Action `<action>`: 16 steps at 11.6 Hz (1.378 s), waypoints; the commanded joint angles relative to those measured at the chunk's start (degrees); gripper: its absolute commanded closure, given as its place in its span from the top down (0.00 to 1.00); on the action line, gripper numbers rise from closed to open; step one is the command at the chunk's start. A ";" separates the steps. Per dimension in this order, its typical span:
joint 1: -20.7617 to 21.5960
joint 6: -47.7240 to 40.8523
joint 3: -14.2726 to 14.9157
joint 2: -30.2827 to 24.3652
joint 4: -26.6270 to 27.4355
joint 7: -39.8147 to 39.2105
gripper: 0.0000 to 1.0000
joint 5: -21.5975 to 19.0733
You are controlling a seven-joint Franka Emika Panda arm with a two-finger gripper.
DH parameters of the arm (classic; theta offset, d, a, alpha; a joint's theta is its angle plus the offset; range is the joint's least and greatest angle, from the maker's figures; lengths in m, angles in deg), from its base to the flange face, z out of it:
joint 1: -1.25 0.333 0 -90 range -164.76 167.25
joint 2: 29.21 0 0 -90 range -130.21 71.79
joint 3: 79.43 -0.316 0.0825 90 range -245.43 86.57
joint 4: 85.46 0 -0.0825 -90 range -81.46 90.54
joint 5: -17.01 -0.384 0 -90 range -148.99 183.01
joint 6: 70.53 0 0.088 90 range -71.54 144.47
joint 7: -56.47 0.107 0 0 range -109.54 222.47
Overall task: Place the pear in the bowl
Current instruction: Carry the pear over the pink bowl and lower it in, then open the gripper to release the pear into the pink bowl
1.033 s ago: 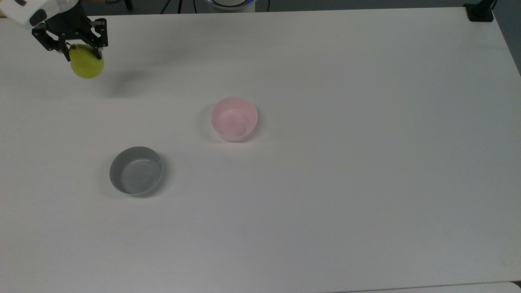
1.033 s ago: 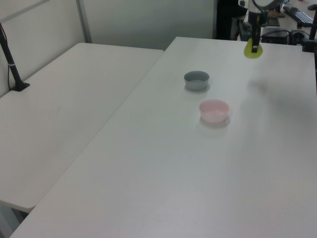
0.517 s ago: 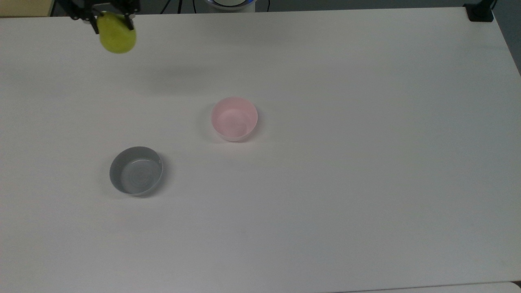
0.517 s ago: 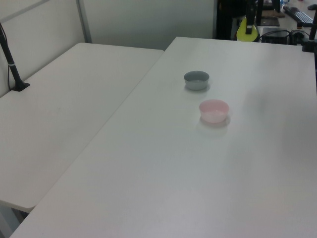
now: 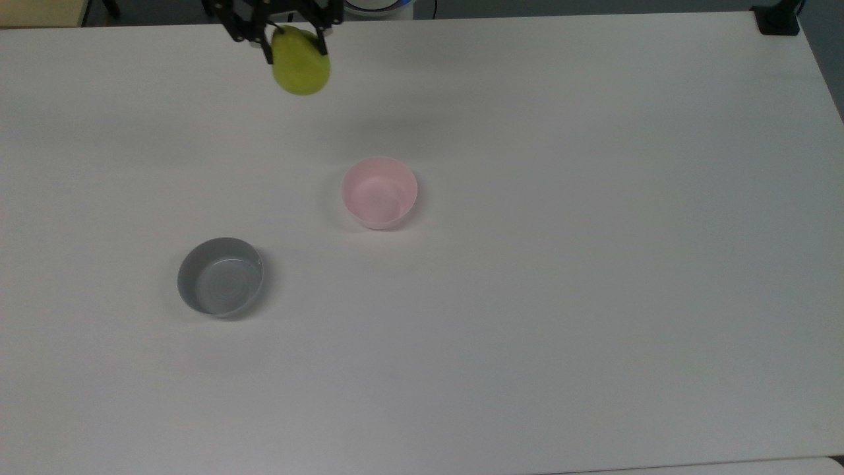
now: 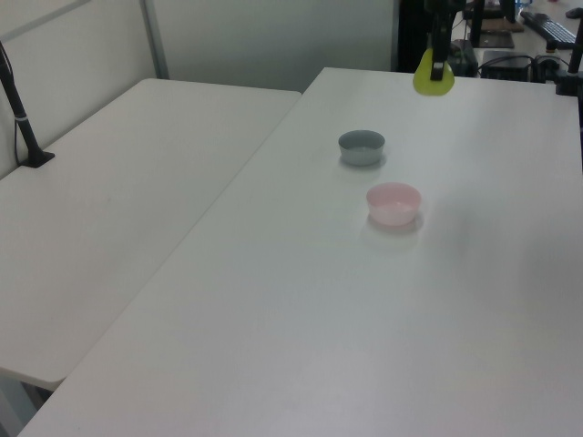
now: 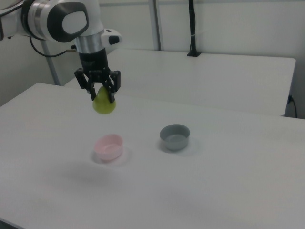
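A yellow-green pear point(image 5: 301, 67) point(image 6: 433, 78) point(image 7: 104, 104) hangs in the air above the white table, gripped at its top by my gripper point(image 5: 295, 41) point(image 7: 102, 93), which is shut on it. The pale pink bowl point(image 5: 379, 192) point(image 6: 393, 202) point(image 7: 109, 146) stands empty near the table's middle. In the top view the pear is up and to the left of the bowl. In the right view it hangs above the bowl, slightly to its left.
A grey, shallower bowl point(image 5: 220, 276) point(image 6: 362, 146) point(image 7: 174, 136) stands empty in the top view's lower left. A second white table point(image 6: 109, 209) adjoins in the left view. A black post point(image 5: 778, 18) stands at the top view's upper right corner.
The gripper has carried the pear to the right in the top view, from the table's far upper left toward the pink bowl. Both bowls stayed put.
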 commanded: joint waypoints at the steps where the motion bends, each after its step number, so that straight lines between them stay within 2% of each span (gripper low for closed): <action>1: 1.79 8.15 -2.65 -1.26 7.42 6.29 0.01 0.03; 2: 1.96 11.23 -3.62 -1.00 9.88 7.62 0.01 0.90; 5: 3.63 17.57 -3.81 0.66 13.85 9.47 0.01 2.49; 7: 4.25 21.01 -3.81 3.64 14.12 10.61 0.01 3.80; 10: 6.00 24.97 -3.90 8.22 14.12 15.00 0.01 8.45; 13: 6.62 27.87 -3.81 11.03 14.65 17.12 0.01 9.70; 16: 7.68 28.32 -3.90 13.23 14.56 19.14 0.01 12.94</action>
